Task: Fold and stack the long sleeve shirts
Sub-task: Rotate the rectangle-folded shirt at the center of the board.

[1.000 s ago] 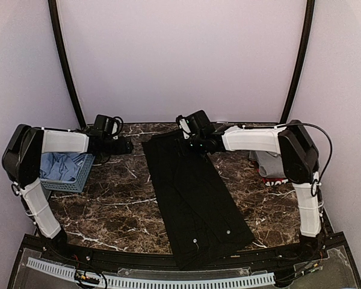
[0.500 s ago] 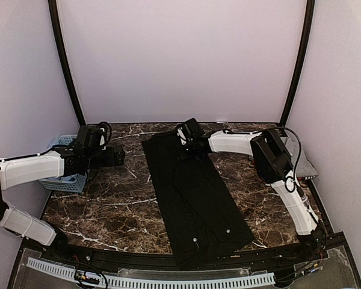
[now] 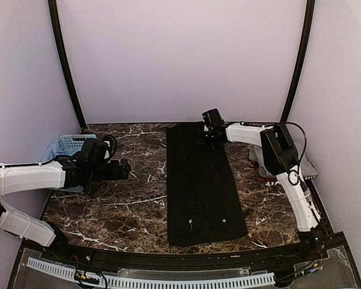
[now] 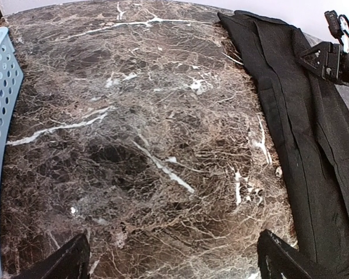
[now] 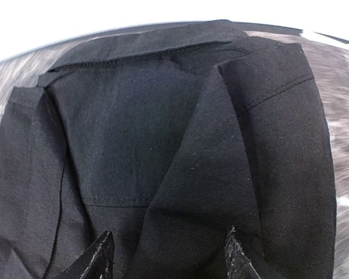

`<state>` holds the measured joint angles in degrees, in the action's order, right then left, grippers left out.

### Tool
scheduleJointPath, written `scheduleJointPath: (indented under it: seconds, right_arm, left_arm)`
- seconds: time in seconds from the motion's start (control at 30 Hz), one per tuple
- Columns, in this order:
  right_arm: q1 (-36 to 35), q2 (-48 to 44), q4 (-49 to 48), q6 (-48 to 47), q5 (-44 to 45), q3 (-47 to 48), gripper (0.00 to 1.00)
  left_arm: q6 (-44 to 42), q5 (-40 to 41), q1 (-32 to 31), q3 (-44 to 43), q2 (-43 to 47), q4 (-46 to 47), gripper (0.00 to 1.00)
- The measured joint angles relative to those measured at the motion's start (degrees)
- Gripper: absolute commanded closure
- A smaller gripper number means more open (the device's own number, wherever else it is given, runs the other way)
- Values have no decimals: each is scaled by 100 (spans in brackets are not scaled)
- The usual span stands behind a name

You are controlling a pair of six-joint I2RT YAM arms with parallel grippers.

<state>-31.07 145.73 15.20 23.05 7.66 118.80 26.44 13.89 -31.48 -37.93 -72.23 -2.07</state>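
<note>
Black shirt (image 3: 201, 180) lies flat, folded into a long strip, its collar end under the right gripper (image 5: 168, 258); grey shirt (image 3: 256, 159) sits folded to its right.

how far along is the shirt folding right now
Done: the black shirt lies folded lengthwise into a narrow strip. In hand: the right gripper rests on its far end, jaws apart; the left gripper hangs open over bare table. Left: folding it crosswise, then the blue clothing in the basket at the left, and stacking.
</note>
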Motion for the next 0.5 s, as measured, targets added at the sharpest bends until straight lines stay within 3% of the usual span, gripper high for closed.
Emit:
scheduleJointPath:
  seconds: [0.3, 0.5]
  right_arm:
    - [496, -63, -37, 282, -262, 11, 35]
    - [452, -1576, -481, -162, -389, -2107, 32]
  left_arm:
    - [-70, -437, -203, -17, -203, 181, 1]
    - [227, -667, -223, 57, -140, 531, 1]
